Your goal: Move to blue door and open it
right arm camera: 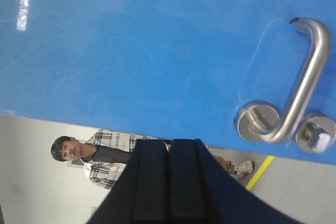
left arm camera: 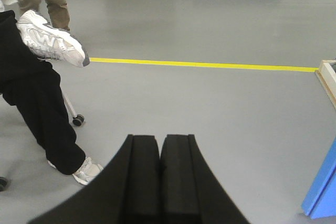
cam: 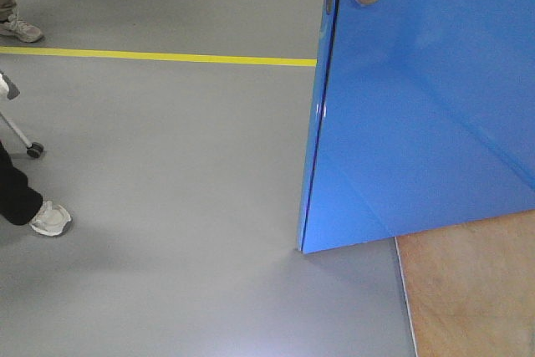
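Hanging low over the grey floor (left arm camera: 210, 108), left gripper (left arm camera: 159, 142) is clenched on nothing, pads pressed flat together. Parked out of the way, I judge, since only a sliver of the blue door (left arm camera: 320, 192) shows at its right. Right gripper (right arm camera: 169, 148), likewise clenched and empty, faces the door panel close up, lever handle (right arm camera: 299, 93) off to one side, untouched; probably lined up for a reach. Only this view shows the lever whole, thumb-turn lock (right arm camera: 316, 136) beside it. Front view adds the door's free edge standing on the floor, yellow line (cam: 159, 57) beyond.
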